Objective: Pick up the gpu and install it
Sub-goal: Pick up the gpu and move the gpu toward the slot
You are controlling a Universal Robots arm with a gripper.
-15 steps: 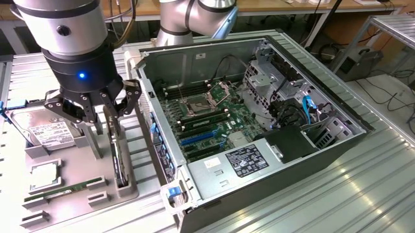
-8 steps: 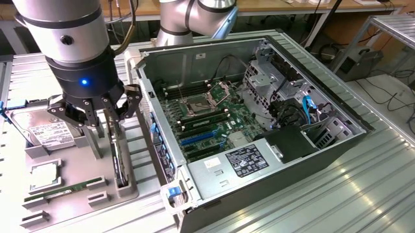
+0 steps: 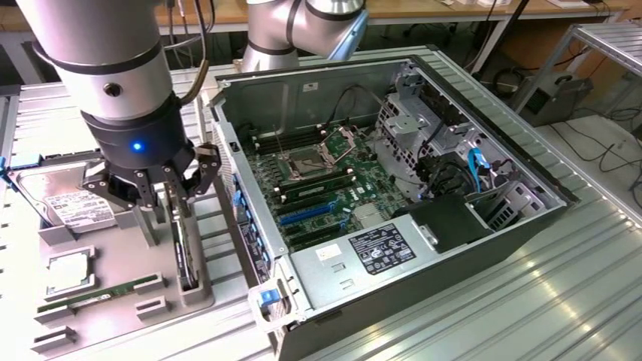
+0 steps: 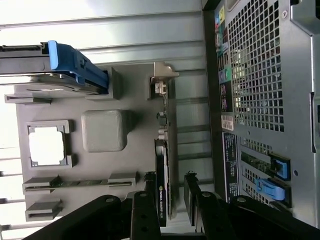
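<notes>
Gripper [image 4: 169, 177] is spread, one finger on either side of the gpu [image 4: 162, 160], with a gap visible on at least one side; nothing is held. Gpu stands on its long edge in a slotted holder on the grey fixture tray [image 3: 116, 252], presumably so its flat faces are offered to fingers coming from above; not yet lifted. In the exterior view the gripper [image 3: 165, 201] hangs over the gpu [image 3: 180, 248], which sits at 9 o'clock from the open computer case [image 3: 301, 86]. Hard drive [image 3: 75, 207] is at 10 o'clock from the card; CPU [image 3: 65, 272] and memory stick [image 3: 101, 293] are at 8 o'clock. Case lies on its side with the motherboard [image 3: 311, 188] facing up, likely for straight-down insertion. Wrist view resolves the finger-to-card gap, the silver bracket [image 4: 165, 74] and the perforated rear panel [image 4: 255, 65]. Exterior view adds the blue slots [image 3: 306, 214] inside.
</notes>
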